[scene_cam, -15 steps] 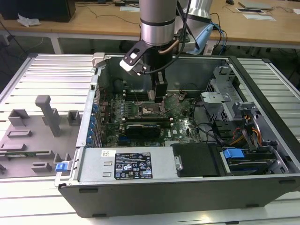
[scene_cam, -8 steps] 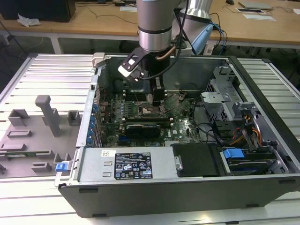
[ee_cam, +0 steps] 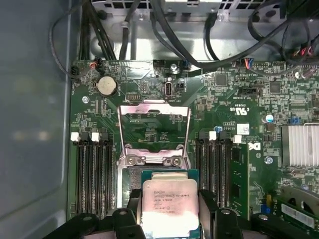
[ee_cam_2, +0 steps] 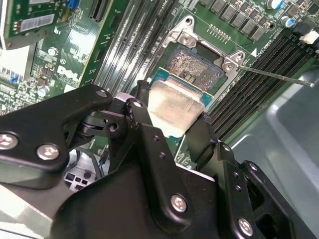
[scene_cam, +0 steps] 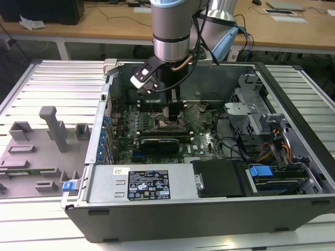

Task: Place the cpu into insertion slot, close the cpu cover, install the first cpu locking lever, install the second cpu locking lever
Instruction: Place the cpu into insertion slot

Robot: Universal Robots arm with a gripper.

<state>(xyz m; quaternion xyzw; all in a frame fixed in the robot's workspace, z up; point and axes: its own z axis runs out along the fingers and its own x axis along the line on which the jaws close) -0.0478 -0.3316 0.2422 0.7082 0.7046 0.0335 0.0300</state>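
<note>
Robotics lab or electronics test workshop indicated.
- Industrial robot arm (scene_cam: 171, 31) seen hanging over slatted aluminium workbench (scene_cam: 52, 78).
- Desktop computer case (scene_cam: 157, 219) laid flat on bench, open-sided; green motherboard (ee_cam: 239, 99) exposed, coloured wiring (scene_cam: 276, 149) visible inside.
- Grey moulded fixture blocks (scene_cam: 55, 128) set out on bench, at exterior view's left of case.
- Pale wooden desks (scene_cam: 104, 26) ranged behind bench; crumpled paper (scene_cam: 31, 22) and flat devices (scene_cam: 285, 6) noted on them.
- Bare, utilitarian surfaces throughout.

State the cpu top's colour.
The cpu top is silver-grey; first wrist view shows it best.
</note>
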